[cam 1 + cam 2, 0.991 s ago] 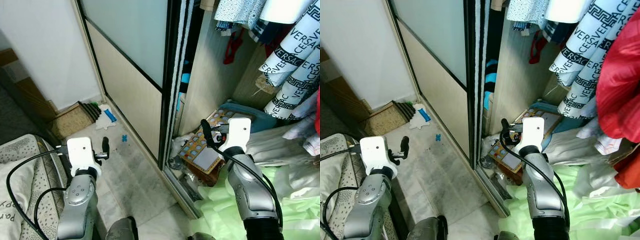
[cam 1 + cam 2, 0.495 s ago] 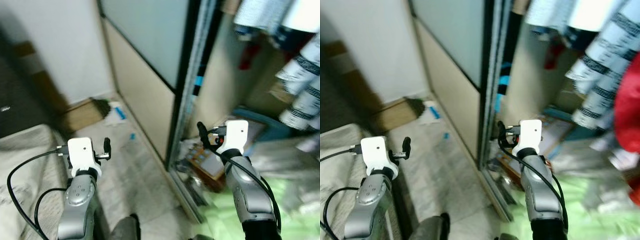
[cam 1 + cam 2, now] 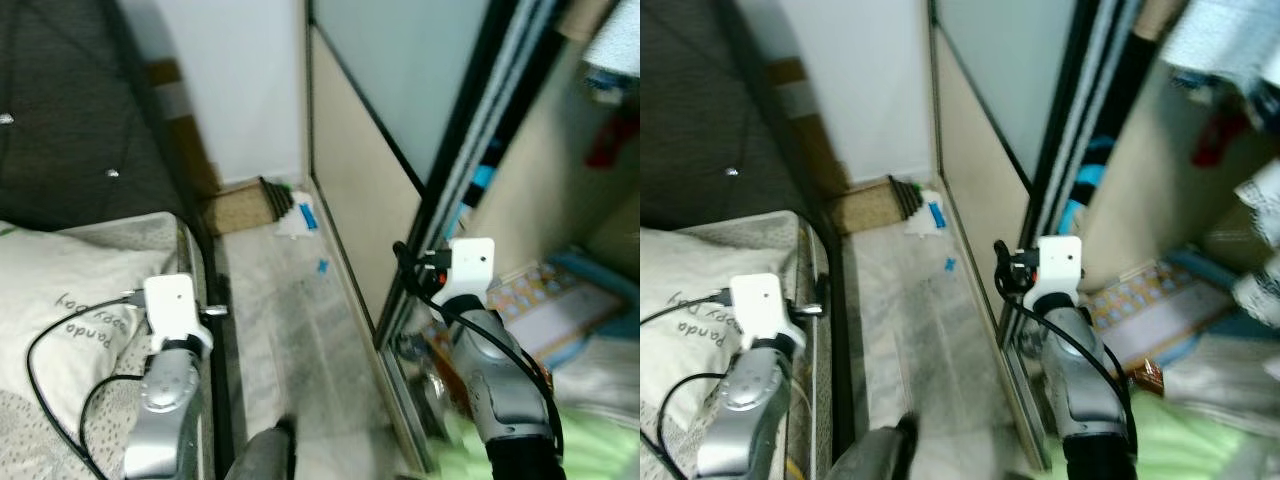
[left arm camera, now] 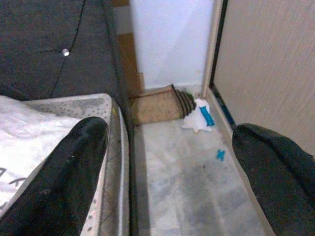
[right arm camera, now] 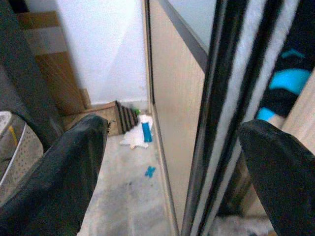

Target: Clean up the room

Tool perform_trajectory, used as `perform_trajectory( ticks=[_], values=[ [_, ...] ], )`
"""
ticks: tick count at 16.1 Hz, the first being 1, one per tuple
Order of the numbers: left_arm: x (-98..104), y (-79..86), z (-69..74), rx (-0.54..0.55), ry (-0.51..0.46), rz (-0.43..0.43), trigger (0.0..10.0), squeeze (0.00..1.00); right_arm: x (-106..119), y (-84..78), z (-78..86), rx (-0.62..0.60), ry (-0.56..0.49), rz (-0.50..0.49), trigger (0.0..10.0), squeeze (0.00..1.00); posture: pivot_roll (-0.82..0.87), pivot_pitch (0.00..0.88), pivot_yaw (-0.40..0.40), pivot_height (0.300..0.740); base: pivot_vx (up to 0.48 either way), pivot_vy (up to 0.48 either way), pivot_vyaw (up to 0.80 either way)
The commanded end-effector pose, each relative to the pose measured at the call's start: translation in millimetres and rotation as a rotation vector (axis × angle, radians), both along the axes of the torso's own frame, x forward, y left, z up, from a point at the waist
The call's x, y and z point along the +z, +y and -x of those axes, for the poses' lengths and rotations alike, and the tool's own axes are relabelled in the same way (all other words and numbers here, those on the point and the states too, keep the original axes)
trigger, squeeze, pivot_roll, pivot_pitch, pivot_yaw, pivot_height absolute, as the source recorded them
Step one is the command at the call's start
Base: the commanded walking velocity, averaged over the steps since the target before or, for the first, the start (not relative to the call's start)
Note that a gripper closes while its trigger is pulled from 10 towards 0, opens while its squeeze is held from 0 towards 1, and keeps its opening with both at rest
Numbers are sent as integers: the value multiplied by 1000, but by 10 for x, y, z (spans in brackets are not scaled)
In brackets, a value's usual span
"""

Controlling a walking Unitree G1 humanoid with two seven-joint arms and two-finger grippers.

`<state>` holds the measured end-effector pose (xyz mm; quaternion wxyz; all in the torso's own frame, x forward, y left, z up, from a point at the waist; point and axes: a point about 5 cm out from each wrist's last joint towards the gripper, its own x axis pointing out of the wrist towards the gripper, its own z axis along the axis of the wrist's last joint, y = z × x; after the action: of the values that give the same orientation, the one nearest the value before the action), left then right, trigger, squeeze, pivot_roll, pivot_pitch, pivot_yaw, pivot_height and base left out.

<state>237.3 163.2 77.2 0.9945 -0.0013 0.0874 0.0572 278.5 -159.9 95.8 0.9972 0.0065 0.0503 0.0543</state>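
Litter lies on the pale floor at the wall's foot: a white crumpled wad with a blue piece on it [image 3: 300, 215] and a small blue scrap [image 3: 322, 266]. The wad [image 4: 199, 118] and the scrap [image 4: 220, 155] appear far ahead in the left wrist view, and the wad [image 5: 140, 135] again in the right wrist view. My left gripper [image 4: 170, 147] is raised beside the bed's edge, open and empty. At chest height by the wardrobe's door frame my right gripper [image 3: 405, 265] is held open, also empty.
A bed with a printed pillow [image 3: 70, 310] and dark headboard [image 3: 70, 100] is on the left. A rolled brown mat [image 3: 245, 205] lies in the corner. The sliding wardrobe door [image 3: 400, 130] runs along the right; behind it are hanging clothes, a patterned box [image 3: 545, 300] and green cloth [image 3: 600, 440].
The camera has swung left, bringing the bed and headboard into view and pushing the open wardrobe to the right edge. Both arms keep the same raised pose.
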Motion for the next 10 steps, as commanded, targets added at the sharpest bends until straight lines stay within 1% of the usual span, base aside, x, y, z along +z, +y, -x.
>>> perform_trajectory(
  ticks=[1, 6, 10],
  values=[
    [-6, 35, -7, 7, 4, -18, 10000, 1000, 20, 36, -18, 13, -8, -11, 10000, 1000, -8, 59, 7, 740, 0, 0, 800],
    [0, 26, -22, 7, -4, -17, 10000, 1000, 30, 42, -39, 21, -12, -9, 10000, 1000, -7, 60, 5, 740, 0, 0, 800],
    [5, 10, -36, 5, -18, -16, 10000, 1000, 67, 84, -78, 49, -31, -8, 10000, 1000, -3, 45, 0, 740, 0, 0, 800]
  ],
)
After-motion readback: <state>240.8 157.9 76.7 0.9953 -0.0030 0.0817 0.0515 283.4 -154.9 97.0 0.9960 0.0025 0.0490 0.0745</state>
